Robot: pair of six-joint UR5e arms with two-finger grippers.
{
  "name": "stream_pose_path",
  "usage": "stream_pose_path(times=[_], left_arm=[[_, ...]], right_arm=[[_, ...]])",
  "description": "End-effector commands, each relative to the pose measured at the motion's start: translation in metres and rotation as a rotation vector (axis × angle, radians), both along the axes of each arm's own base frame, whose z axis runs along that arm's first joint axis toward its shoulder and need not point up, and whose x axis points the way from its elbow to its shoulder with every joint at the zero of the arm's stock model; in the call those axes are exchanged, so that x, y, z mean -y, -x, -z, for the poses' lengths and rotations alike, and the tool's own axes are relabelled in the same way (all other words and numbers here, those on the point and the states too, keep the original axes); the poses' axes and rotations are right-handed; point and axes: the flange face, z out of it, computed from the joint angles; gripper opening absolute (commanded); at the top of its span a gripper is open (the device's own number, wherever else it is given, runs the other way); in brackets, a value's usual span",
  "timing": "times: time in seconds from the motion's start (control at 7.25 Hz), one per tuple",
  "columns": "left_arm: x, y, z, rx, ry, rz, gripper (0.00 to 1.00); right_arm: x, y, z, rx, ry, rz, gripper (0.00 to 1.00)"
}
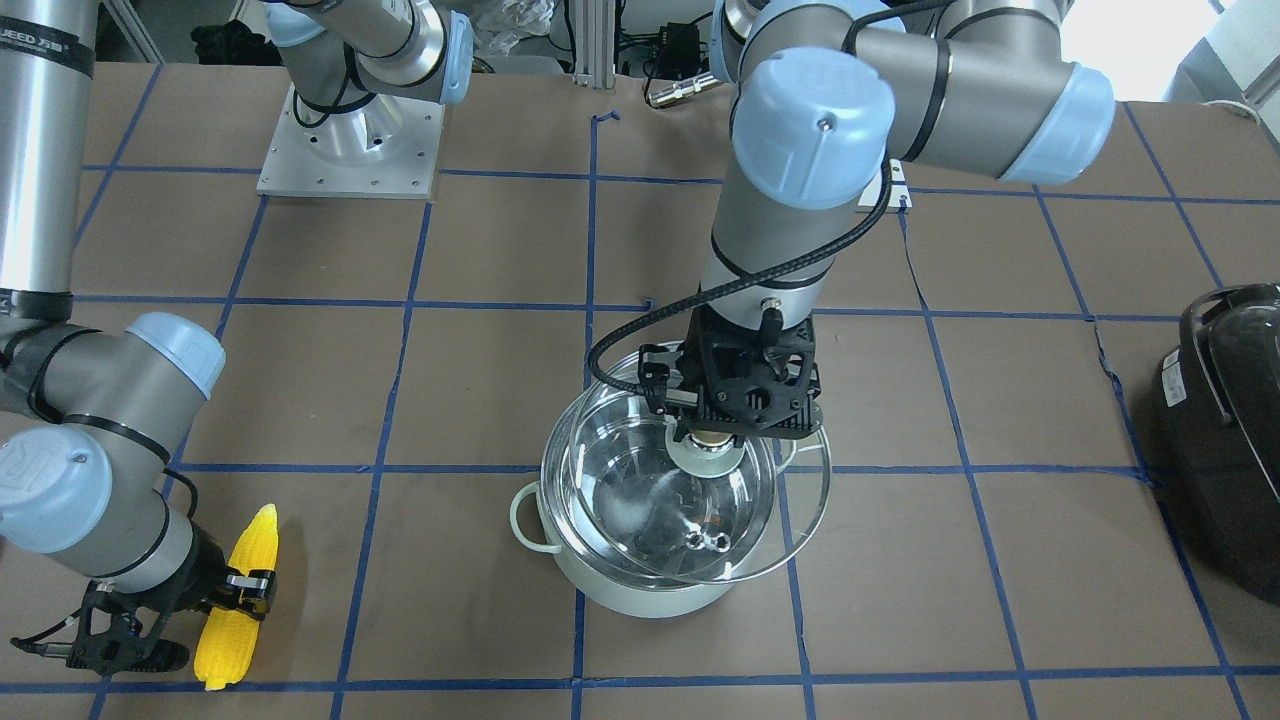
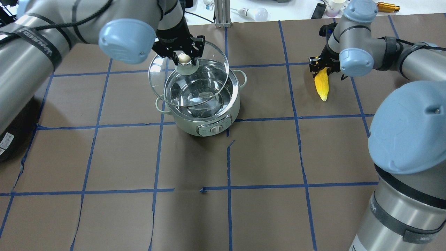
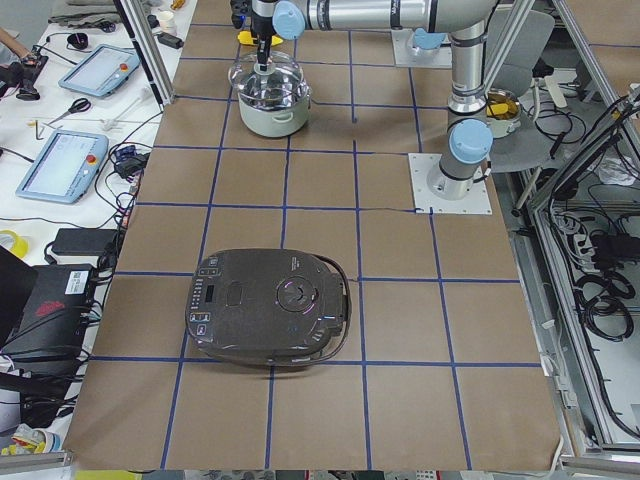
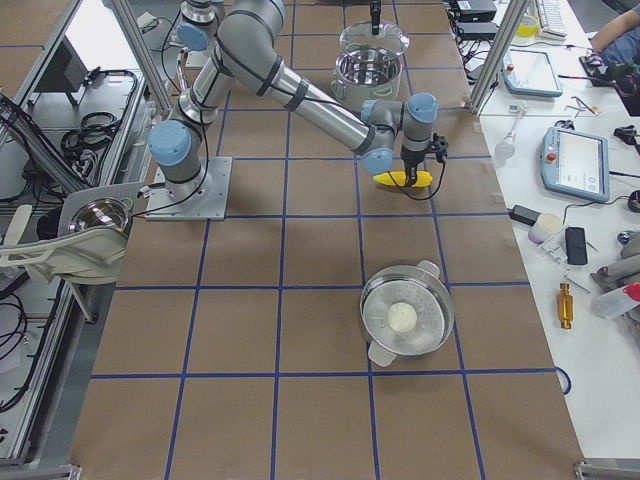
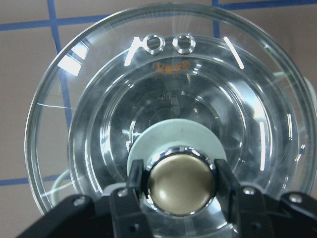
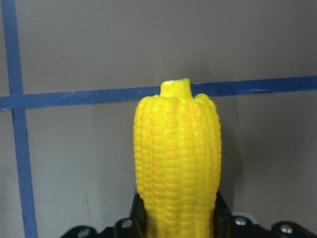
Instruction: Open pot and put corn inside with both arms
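Note:
The pale mint-green pot (image 2: 209, 122) stands mid-table, its steel inside showing; it also shows in the front view (image 1: 640, 595). My left gripper (image 2: 184, 58) is shut on the beige knob (image 5: 181, 184) of the glass lid (image 2: 156, 75). It holds the lid raised and tilted over the pot's far-left side, still overlapping the opening (image 1: 790, 520). My right gripper (image 2: 320, 71) is shut on the yellow corn (image 2: 323, 87) near its thick end, low over the table (image 1: 240, 600). I cannot tell if the corn touches the table. The corn fills only the lower middle of the right wrist view (image 6: 177, 163).
A large black appliance (image 3: 270, 310) sits on the robot's left side of the table (image 1: 1225, 440). A steel steamer pan (image 4: 378, 300) with a white ball in it stands beyond the corn on the robot's right. The right arm's base plate (image 1: 290, 170) is at the back.

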Motion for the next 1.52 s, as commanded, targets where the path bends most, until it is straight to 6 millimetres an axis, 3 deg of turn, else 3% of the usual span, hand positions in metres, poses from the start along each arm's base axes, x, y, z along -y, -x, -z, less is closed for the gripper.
stream_pose_path(times=[0.0,0.14,0.28,0.41,0.55,0.69,0.83,0.97,1.1,1.38], left_arm=[[0.02,-0.129,-0.02,0.005,-0.04,-0.108,0.0],[0.026,-0.193,-0.005,0.019,-0.056,-0.056,0.0],[0.022,-0.238,0.02,0.015,-0.101,-0.071,0.0],[0.017,-0.257,0.046,0.014,-0.104,-0.091,0.0],[0.02,-0.276,0.079,0.035,-0.077,-0.034,0.0],[0.01,-0.314,0.114,0.039,-0.054,-0.062,0.0],[-0.001,-0.335,0.14,0.047,-0.034,-0.025,0.0],[-0.007,-0.34,0.162,0.053,-0.031,0.008,0.0],[-0.011,-0.338,0.18,0.046,-0.047,0.009,0.0],[-0.013,-0.349,0.196,0.037,-0.066,-0.005,0.0]], right_arm=[[0.001,-0.022,-0.081,-0.011,0.055,0.009,0.0],[-0.007,-0.072,-0.135,-0.007,0.046,0.025,0.0],[-0.014,-0.134,-0.173,-0.01,0.042,0.058,0.0],[-0.03,-0.21,-0.198,0.006,0.025,0.092,0.0],[-0.046,-0.27,-0.202,0.023,0.022,0.132,0.0],[-0.068,-0.325,-0.198,0.036,0.017,0.139,0.0],[-0.09,-0.379,-0.183,0.042,0.0,0.162,0.0],[-0.097,-0.412,-0.167,0.042,-0.01,0.167,0.0],[-0.097,-0.426,-0.156,0.045,-0.01,0.17,0.0],[-0.101,-0.441,-0.134,0.018,-0.018,0.127,0.0]])
